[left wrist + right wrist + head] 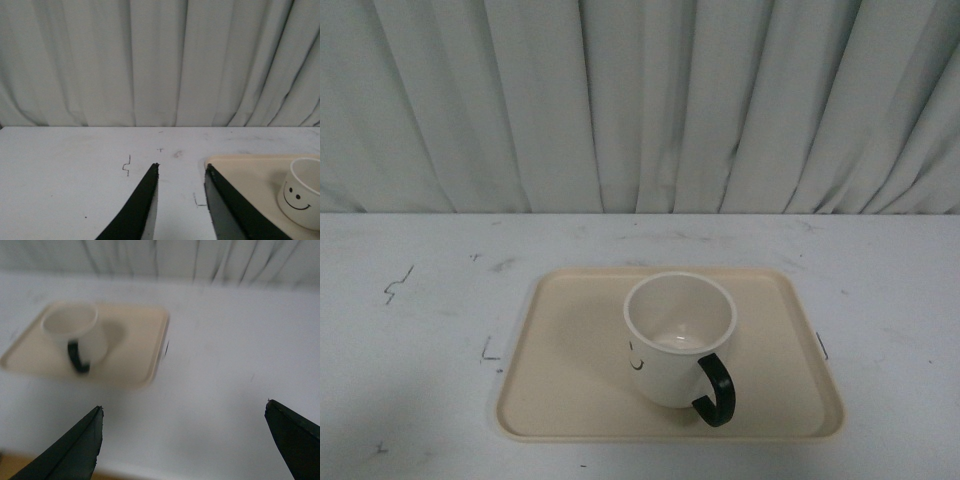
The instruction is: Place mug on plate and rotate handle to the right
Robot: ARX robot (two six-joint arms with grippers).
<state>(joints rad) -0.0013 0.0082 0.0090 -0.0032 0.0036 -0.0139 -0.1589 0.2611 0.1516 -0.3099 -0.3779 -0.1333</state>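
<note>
A: Mug (678, 330) location?
B: Upright near the middle of the plate (565, 340), as the task wants. Handle (716, 390) points near-right, so rotation looks partly done.
A: Grippers?
B: Left gripper (182, 166) parted, empty, by the plate's corner. Right gripper (184, 405) spread wide, empty, clear of the mug, which stands unaided.

We see cream-white mug (665, 350), black handle (724, 385), black smiley (296, 196) at its 9 o'clock; beige plate (570, 370); white tabletop (410, 380) with dark scuffs; pale grey pleated curtain (620, 100).

A staged test area, likely a lab, is suggested: a scuffed white counter (420, 300) bearing pen marks (397, 285) is backed by a pleated grey curtain (640, 100).
</note>
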